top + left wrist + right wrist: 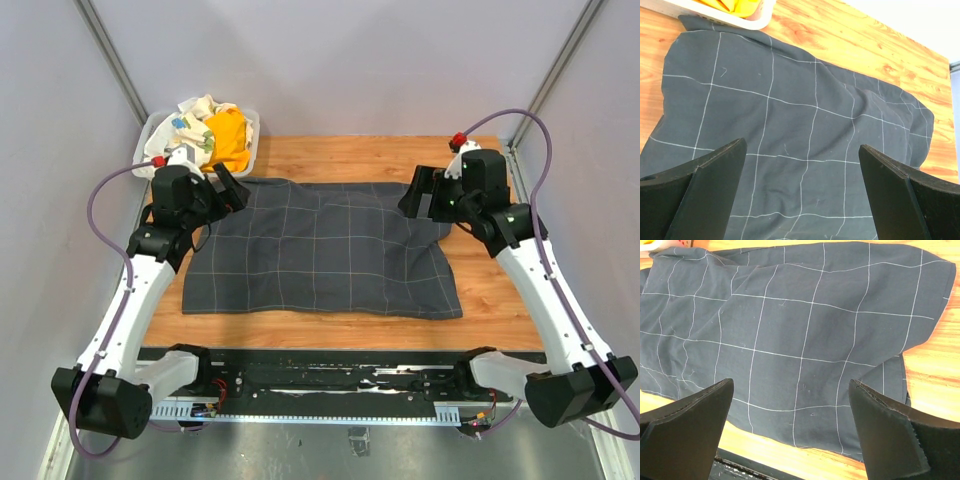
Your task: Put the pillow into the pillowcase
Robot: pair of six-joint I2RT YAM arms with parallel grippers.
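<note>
Nearest you, the dark charcoal-grey fabric pillowcase with a thin light grid [320, 250] lies spread across the middle of the wooden table [500, 300], slightly rumpled. Over its far left corner your left gripper [232, 192] hovers, fingers wide apart and empty. Your right gripper [425, 205] hangs likewise over the far right corner. Beyond, at the far left, a white plastic bin [252, 130] holds a yellow cloth [228, 138] and a white patterned cloth [195, 122].

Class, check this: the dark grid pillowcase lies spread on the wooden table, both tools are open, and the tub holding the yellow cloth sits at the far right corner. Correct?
No: the tub with the yellow cloth sits at the far left corner, as the top view shows. The rest stands.
</note>
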